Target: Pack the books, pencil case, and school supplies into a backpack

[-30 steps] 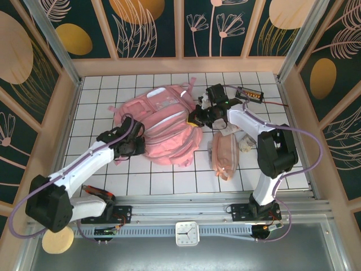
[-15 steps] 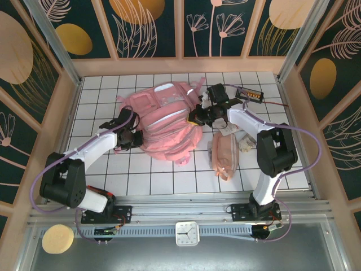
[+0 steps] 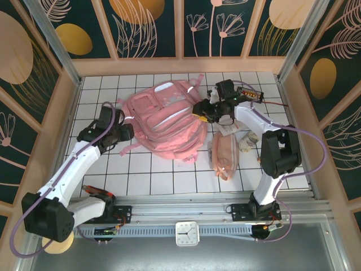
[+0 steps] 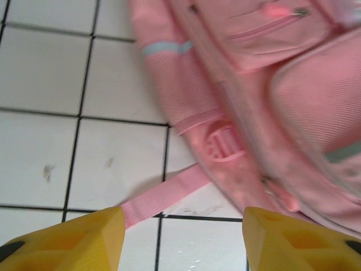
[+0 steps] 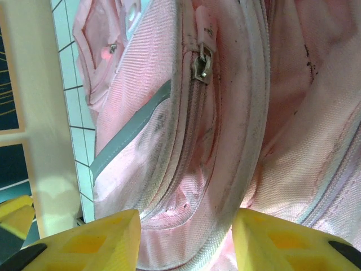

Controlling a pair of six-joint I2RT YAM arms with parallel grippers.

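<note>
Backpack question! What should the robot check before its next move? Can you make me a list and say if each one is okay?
1. The left gripper is open: ok. Its jaws stand apart over a loose pink strap.
2. The right gripper is open: ok. Its jaws stand apart, close to the backpack.
3. The backpack lies on the table, within reach of both arms: ok.
4. The backpack is unzipped for packing: cannot tell. A zipper pull shows, but no clear opening.
5. The pencil case is free to grab: ok. It lies beside the backpack, apart from both grippers.
</note>
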